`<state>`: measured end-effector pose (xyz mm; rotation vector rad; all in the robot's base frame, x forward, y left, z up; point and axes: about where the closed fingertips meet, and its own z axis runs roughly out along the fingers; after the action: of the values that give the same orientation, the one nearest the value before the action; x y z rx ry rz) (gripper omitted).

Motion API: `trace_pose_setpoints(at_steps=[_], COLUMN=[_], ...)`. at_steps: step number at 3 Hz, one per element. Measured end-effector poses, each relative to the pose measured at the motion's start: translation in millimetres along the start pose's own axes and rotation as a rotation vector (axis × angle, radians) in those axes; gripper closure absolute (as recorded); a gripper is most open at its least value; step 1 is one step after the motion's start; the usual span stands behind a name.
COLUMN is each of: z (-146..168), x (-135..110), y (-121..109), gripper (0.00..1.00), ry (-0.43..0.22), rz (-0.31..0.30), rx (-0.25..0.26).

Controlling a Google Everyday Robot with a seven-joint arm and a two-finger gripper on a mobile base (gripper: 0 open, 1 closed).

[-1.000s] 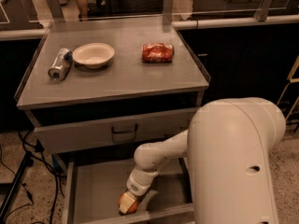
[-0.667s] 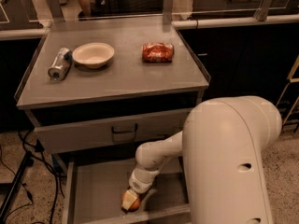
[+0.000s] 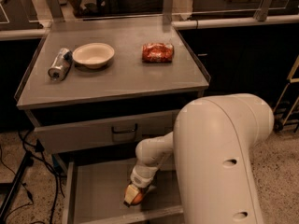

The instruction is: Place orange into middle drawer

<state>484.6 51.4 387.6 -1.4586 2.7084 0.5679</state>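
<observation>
Down in middle drawer (image 3: pixel 93 197) — claw (image 3: pixel 132 199) clasps orange (image 3: pixel 137 197).

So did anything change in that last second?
Barely. The arm's big white housing crept left in the picture, while the claw, low in the middle drawer with the orange at its tip, hardly shifted. Nothing was visibly let go. The bowl, can and snack bag on top stayed put.
</observation>
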Motion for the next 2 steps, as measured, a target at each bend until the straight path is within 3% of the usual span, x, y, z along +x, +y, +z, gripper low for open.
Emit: trace_pose_setpoints(at_steps=[2], z=[12.1], x=[2.7], y=[0.0], gripper=[0.96], ry=[0.02], rz=[0.011], rx=[-0.009])
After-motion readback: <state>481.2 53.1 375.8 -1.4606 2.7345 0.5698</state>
